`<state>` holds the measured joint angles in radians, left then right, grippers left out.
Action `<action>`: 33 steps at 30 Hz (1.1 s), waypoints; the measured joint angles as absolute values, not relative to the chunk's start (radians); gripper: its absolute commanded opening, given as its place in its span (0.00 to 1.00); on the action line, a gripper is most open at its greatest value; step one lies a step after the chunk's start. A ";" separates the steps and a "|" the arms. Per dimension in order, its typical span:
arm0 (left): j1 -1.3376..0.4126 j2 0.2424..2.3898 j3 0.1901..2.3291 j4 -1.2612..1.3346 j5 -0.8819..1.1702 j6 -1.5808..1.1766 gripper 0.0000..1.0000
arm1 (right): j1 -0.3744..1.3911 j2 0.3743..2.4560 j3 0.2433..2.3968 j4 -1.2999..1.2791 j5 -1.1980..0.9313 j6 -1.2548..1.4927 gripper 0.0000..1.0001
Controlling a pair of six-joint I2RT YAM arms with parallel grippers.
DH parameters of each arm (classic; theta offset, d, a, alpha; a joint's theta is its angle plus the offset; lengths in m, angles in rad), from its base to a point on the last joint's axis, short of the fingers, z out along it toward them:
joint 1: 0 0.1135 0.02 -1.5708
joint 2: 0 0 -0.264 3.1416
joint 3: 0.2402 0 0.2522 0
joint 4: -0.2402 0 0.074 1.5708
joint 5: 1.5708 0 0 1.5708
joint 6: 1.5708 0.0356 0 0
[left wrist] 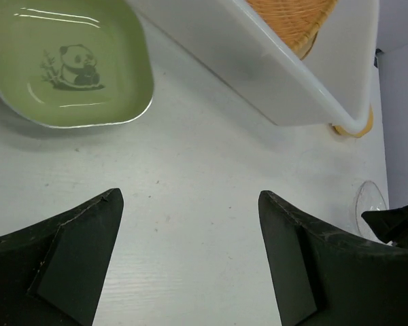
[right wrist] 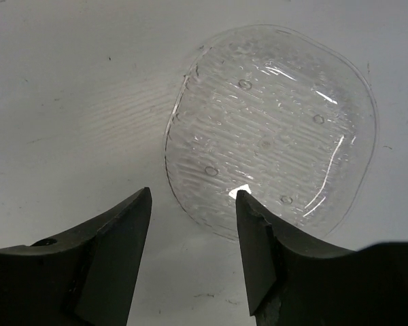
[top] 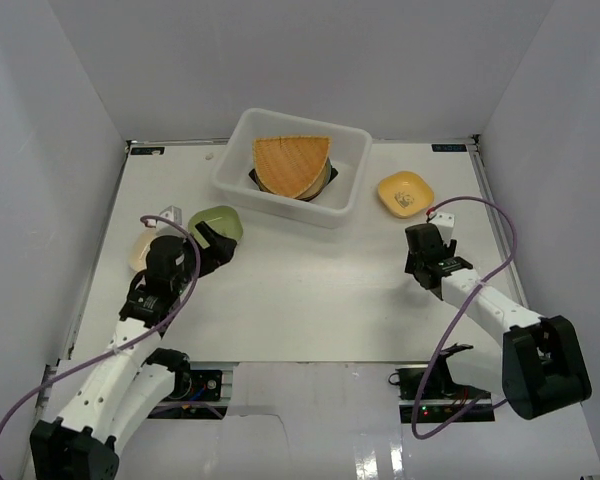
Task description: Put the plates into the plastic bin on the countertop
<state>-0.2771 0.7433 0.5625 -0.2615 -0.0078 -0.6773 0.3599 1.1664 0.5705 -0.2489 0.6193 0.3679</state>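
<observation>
Hovering spread and empty, the right fingers (right wrist: 112, 255) have the clear ribbed round plate (right wrist: 272, 129) at one o'clock, just beside one tip.

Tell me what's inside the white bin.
A woven tan plate lies on top of a stack in the bin. The edge of a dark plate shows beneath it on the left and right. Whatever else lies under the woven plate is mostly covered.

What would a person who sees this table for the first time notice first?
Probably the white bin at the far middle of the table, holding a woven tan plate on top of others. A green plate with a panda lies left of it, a yellow plate right.
</observation>
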 measured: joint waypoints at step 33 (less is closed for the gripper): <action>-0.278 1.037 0.393 -0.058 -0.397 -0.977 0.92 | 0.651 1.332 1.231 -0.166 0.461 0.030 0.08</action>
<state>-0.2779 1.0374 0.3927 -0.0578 -0.3969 -0.9771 0.6506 1.3323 1.2308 -0.1658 0.4610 0.0303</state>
